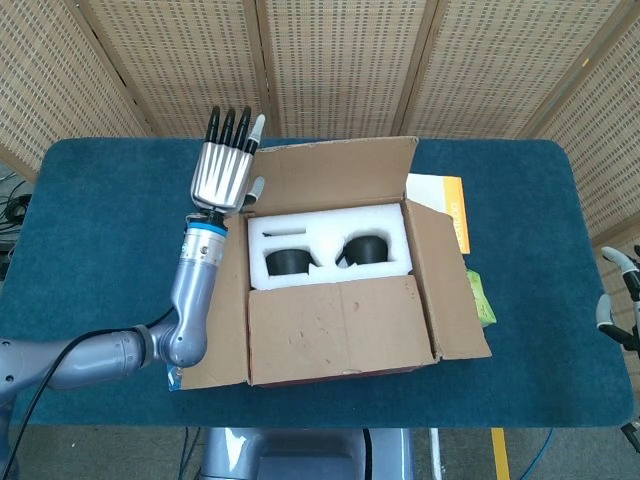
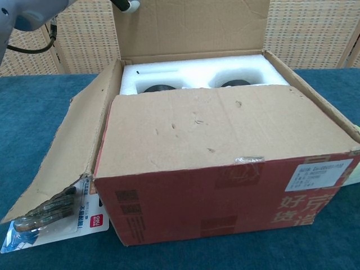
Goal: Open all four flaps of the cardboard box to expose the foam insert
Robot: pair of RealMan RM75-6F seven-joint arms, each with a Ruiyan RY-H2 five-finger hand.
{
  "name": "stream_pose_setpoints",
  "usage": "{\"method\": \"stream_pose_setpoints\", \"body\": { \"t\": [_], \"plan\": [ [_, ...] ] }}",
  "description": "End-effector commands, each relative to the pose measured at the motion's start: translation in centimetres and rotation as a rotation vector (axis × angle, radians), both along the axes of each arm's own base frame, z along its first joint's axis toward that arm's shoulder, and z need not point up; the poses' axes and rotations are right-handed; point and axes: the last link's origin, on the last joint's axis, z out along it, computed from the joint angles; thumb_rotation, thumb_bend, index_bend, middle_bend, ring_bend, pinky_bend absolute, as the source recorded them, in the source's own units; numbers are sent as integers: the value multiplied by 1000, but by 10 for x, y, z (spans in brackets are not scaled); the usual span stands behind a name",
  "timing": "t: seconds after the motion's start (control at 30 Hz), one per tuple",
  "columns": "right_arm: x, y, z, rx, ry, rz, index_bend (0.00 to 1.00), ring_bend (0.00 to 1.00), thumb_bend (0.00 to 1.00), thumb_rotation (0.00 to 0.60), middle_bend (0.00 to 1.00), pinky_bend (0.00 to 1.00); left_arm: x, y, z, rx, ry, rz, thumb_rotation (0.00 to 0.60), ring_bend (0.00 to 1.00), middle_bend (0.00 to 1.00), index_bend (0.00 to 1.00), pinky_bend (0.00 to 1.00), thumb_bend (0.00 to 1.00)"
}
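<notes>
Cardboard box (image 1: 345,310) at table centre, long axis running 9 to 3 o'clock. Far flap (image 1: 335,172) raised at 12 o'clock, left flap (image 1: 222,325) splayed toward 9, right flap (image 1: 445,285) leaning out toward 3. Near flap (image 2: 225,135) at 6 o'clock lying flat over the front half of the foam insert (image 1: 330,232), hiding that part; judged the last one to lift. Two dark round items seated in the foam's recesses.

Left hand (image 1: 224,165) raised at the box's 11 o'clock corner, fingers straight and close together, pointing toward 12, thumb tip against the far flap's left edge; grasping nothing. Right hand (image 1: 620,310) far off at 3 o'clock by the table edge, mostly cropped; fingers look loosely parted, empty as far as visible.

Closed flap's free edge facing 12 o'clock, hinge along the front wall at 6; from the left hand, roughly toward 5 o'clock and clearly nearer than from the right. Likely next: pushing the raised far flap further back toward 12.
</notes>
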Motion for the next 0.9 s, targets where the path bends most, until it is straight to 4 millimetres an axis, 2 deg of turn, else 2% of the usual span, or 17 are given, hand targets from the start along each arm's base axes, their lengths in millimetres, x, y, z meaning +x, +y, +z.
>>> {"method": "stream_pose_setpoints", "body": {
  "t": [0.03, 0.2, 0.57, 0.9],
  "plan": [
    [-1, 0, 0, -1, 0, -2, 126, 0, 672, 600, 209, 0, -1, 7, -7, -1, 6, 13, 322, 0, 0, 0, 0, 356],
    [-2, 2, 2, -2, -1, -3, 125, 0, 672, 600, 208, 0, -8, 14, -10, 12, 17, 37, 322, 0, 0, 0, 0, 300],
    [1, 1, 2, 2, -2, 5, 125, 0, 672, 600, 208, 0, -12, 21, 5, 58, 13, 25, 322, 0, 0, 0, 0, 299],
    [1, 1, 2, 5, 6, 2, 124, 0, 672, 600, 207, 0, -18, 15, 7, -11, -76, 52, 319, 0, 0, 0, 0, 327]
  ]
}}
